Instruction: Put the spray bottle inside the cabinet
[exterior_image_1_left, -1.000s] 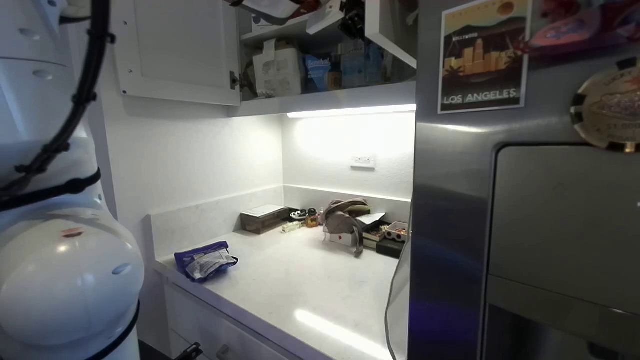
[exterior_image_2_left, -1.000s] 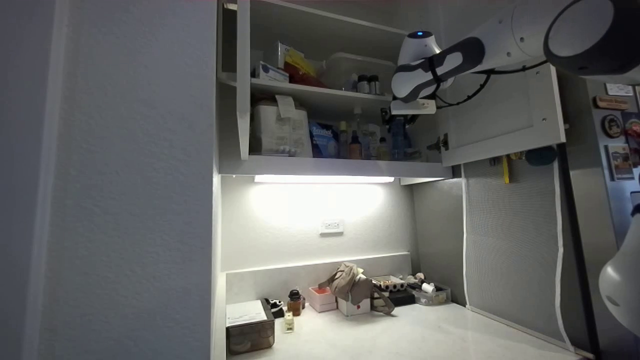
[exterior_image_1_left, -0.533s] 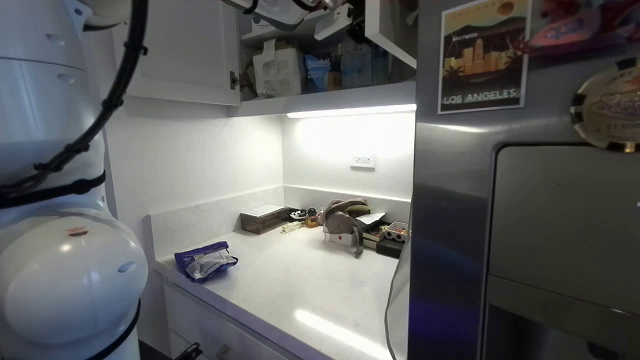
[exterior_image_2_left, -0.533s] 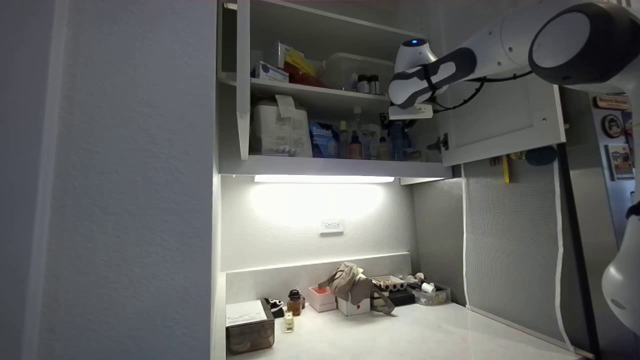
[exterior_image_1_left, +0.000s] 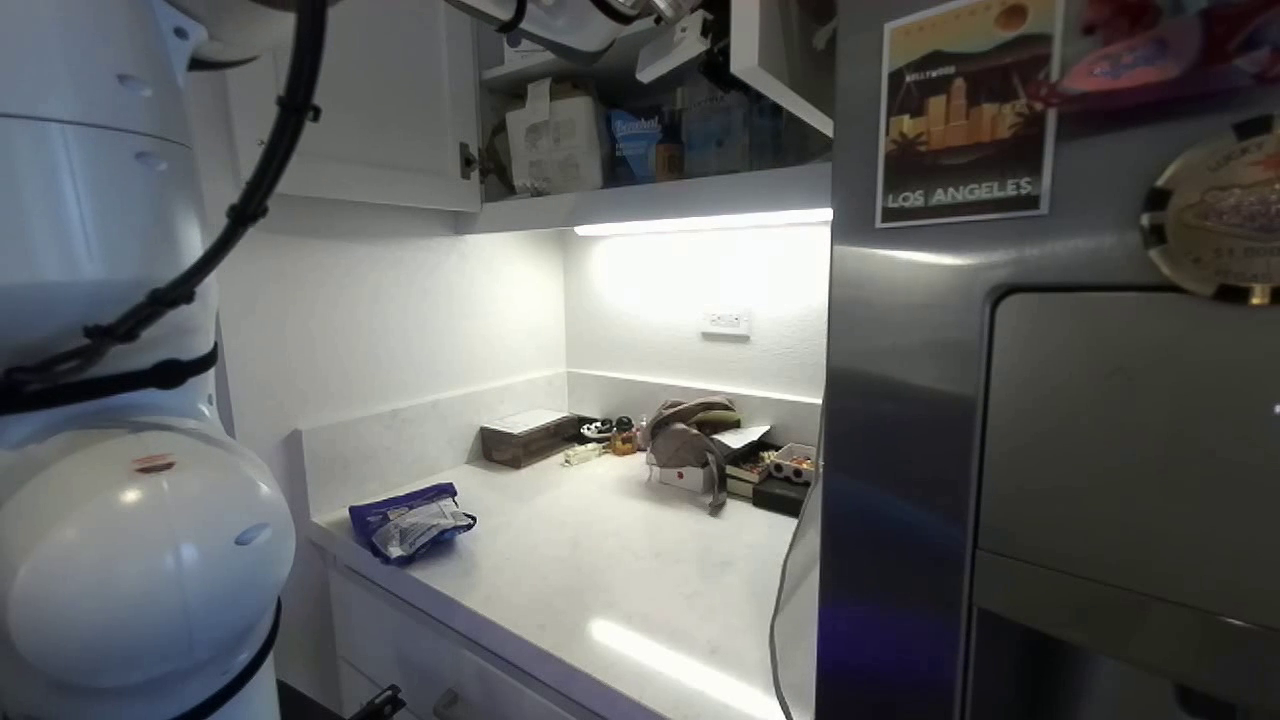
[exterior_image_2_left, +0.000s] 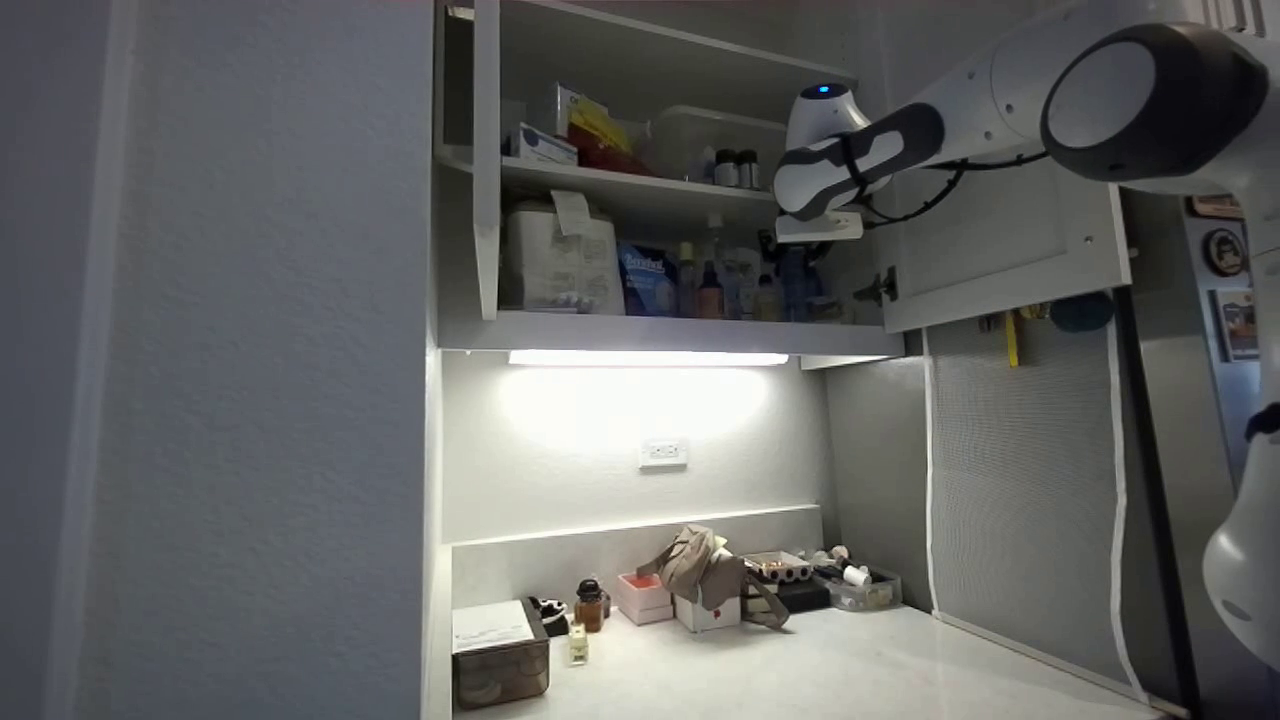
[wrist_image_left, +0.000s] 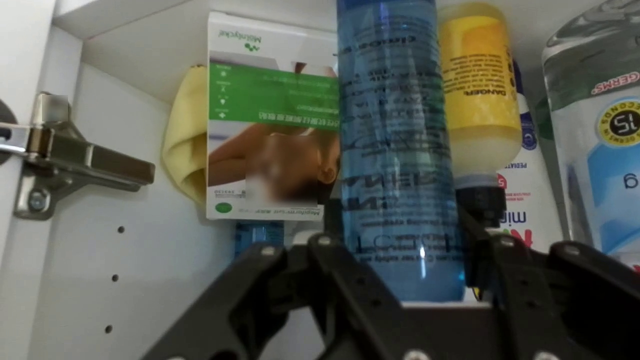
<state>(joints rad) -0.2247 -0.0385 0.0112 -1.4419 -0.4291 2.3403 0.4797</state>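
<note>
Wrist view: spray bottle (wrist_image_left: 397, 125) is clasped upright by the gripper (wrist_image_left: 402, 227) inside the cabinet (wrist_image_left: 70, 280) (base cropped), seen between a green-and-white box (wrist_image_left: 272, 97) and a yellow-labelled bottle (wrist_image_left: 477, 85); fingers grasping.

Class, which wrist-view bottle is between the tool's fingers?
The translucent blue bottle, gripped by the tool; the yellow-labelled bottle and clear bottle stand outside its grip.

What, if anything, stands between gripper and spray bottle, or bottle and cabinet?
Nothing visible: the gripper holds the spray bottle at the open cabinet. Behind it in the wrist view, a green-banded box and yellow-labelled bottle could limit how deep it goes.
</note>
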